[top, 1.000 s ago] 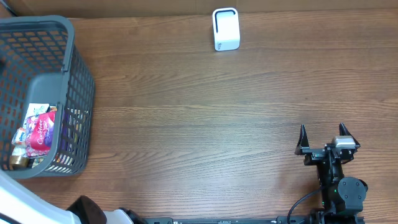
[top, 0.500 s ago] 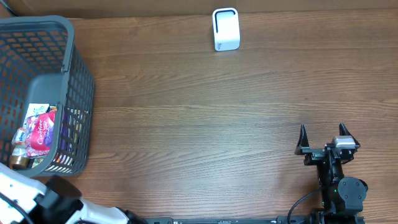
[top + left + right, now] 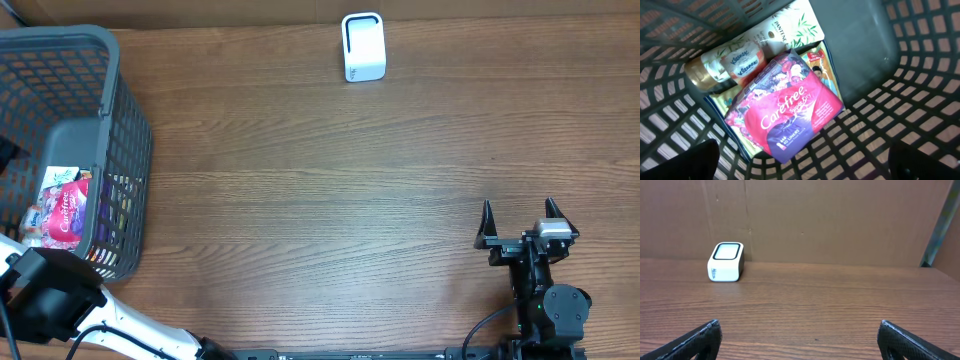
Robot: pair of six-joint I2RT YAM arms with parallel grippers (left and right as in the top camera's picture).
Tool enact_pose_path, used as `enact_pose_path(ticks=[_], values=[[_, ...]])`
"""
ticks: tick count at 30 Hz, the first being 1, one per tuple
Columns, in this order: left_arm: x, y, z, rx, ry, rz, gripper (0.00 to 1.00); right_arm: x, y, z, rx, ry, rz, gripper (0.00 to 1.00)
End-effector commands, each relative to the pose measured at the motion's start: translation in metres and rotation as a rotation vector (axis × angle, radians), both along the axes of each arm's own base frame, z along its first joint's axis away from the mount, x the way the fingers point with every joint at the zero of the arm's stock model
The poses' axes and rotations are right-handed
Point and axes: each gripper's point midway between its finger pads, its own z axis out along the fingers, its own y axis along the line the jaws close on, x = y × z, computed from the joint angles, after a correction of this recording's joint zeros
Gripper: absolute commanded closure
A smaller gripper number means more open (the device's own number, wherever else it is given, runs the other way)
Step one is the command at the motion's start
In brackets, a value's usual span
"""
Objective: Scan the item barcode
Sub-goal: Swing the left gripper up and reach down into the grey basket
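Left end effector (image 3: 805, 164) is hanging over the grey plastic basket (image 3: 122, 140) at the left edge of the bench (image 3: 320, 200), camera looking straight down into it. Its jaws are spread as wide as they go, and only the two dark fingertips (image 3: 697, 161) show, in the bottom corners of the wrist view. It's got nothing in it and isn't touching anything.

The stuff to scan is all piled at the bottom of the basket. On top is a pink-red Carefree pack (image 3: 787, 112), lying tilted. Peeking out from under it is a flat packet with a cartoon face (image 3: 821, 64). Just beside those are a Kleenex pack (image 3: 742, 59) and a pale Pantene pack (image 3: 785, 27) with green leaves on it. There's also something rounded and gold-brown (image 3: 697, 75) next to the Kleenex, but I can't tell what it is.

The white barcode scanner (image 3: 363, 46) is a little box with a dark-framed window. It sits at the far edge of the bench, well apart from the basket.

Right end effector (image 3: 518, 215) is parked near the front right corner, well above the wood. It's also wide open and empty, pointing toward the scanner across bare bench.
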Motion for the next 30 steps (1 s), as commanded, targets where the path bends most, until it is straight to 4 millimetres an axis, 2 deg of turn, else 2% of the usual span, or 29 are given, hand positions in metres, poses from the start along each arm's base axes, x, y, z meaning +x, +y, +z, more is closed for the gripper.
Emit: enact_pose_path(ticks=[1, 5, 10, 16, 19, 22, 26, 30], values=[[-0.001, -0.001, -0.004, 0.011, 0.018, -0.053, 0.0, 0.0, -0.002, -0.002, 0.003, -0.003, -0.007, 0.0], [-0.003, -0.002, -0.005, 0.011, 0.029, -0.051, 0.04, 0.0, -0.002, -0.002, 0.003, -0.003, -0.007, 0.0], [-0.01, -0.016, -0.007, -0.014, 0.05, -0.061, 0.06, 0.0, -0.002, -0.002, 0.003, -0.003, -0.007, 0.0], [-0.044, -0.034, 0.0, 0.006, 0.127, 0.032, 0.03, 0.0, -0.002, -0.002, 0.003, -0.003, -0.007, 0.0], [-0.055, -0.045, 0.01, 0.025, 0.117, 0.033, 0.02, 0.0, -0.002, -0.002, 0.003, -0.003, -0.007, 0.0], [-0.057, -0.047, 0.015, 0.068, 0.089, 0.037, 0.0, 0.0, -0.002, -0.002, 0.003, -0.004, -0.007, 0.0], [-0.052, -0.041, 0.001, 0.083, 0.073, 0.048, 0.0, 0.0, -0.002, -0.002, 0.003, -0.003, -0.007, 0.0], [-0.041, -0.028, -0.03, 0.094, 0.062, 0.044, 0.0, 0.0, -0.002, -0.002, 0.003, -0.003, -0.007, 0.0]])
